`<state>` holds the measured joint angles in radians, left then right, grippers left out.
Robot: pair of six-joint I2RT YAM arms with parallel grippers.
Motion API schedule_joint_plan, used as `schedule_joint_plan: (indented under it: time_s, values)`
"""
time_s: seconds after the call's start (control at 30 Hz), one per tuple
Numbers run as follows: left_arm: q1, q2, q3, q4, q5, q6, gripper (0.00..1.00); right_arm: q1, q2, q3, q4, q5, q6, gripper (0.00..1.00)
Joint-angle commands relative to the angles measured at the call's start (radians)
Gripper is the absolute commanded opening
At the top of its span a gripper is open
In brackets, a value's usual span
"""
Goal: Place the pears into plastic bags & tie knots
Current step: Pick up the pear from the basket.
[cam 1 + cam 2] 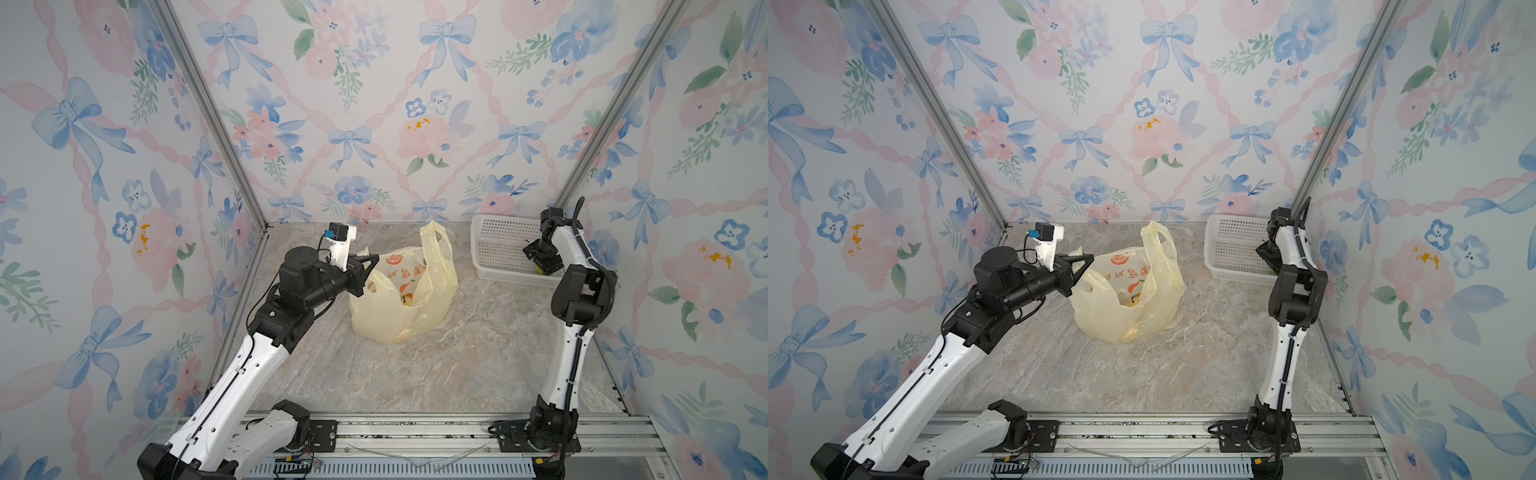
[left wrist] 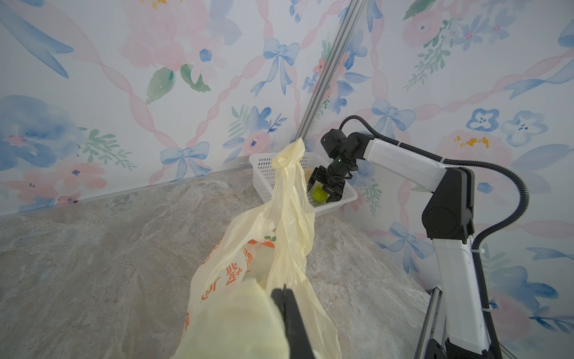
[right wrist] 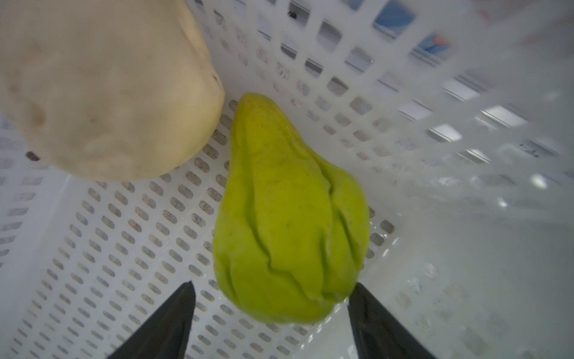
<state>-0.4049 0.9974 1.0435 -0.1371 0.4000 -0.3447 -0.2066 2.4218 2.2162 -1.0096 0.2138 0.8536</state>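
The right gripper (image 3: 273, 284) gapes around the green pear (image 3: 289, 217), cream pear (image 3: 102, 87) crowding beside; left gripper (image 2: 282, 295) pinches bag (image 2: 236, 267).

I am operating inside a purpose-built robot test cell. Identifying features: printed floral wall panels (image 1: 374, 104) close off three sides, framed by bare aluminium posts (image 1: 218, 124). The marble-pattern tabletop (image 1: 415, 374) ends at a slotted aluminium rail (image 1: 415, 432) along its front edge, with the arm bases (image 1: 536, 436) bolted to it.
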Motion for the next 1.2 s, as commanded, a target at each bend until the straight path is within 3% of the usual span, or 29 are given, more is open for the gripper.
schedule_joint_plan:
  time_s: [0.0,0.27,0.53,0.73,0.87,0.97,1.17]
  values:
    - [0.005,-0.017,-0.016,0.018,-0.013,-0.005,0.00,0.007,0.035,0.041,-0.040,0.088,0.021,0.78]
    - [0.005,-0.032,-0.016,0.013,-0.016,-0.007,0.00,0.010,0.036,0.034,0.021,0.171,0.048,0.78]
    - [0.005,-0.042,-0.014,0.011,-0.024,-0.010,0.00,0.031,-0.015,-0.012,0.052,0.192,0.029,0.57]
    - [0.005,-0.035,-0.017,0.010,-0.037,-0.009,0.00,0.066,-0.209,-0.191,0.169,0.156,-0.013,0.50]
    - [0.005,-0.028,-0.014,0.008,-0.049,-0.002,0.00,0.105,-0.360,-0.267,0.206,0.102,-0.077,0.50]
    - [0.004,-0.025,-0.012,0.011,-0.056,-0.003,0.00,0.158,-0.477,-0.307,0.233,0.047,-0.199,0.51]
    - [0.004,-0.006,0.004,0.010,-0.060,0.002,0.00,0.274,-0.733,-0.451,0.364,-0.232,-0.370,0.49]
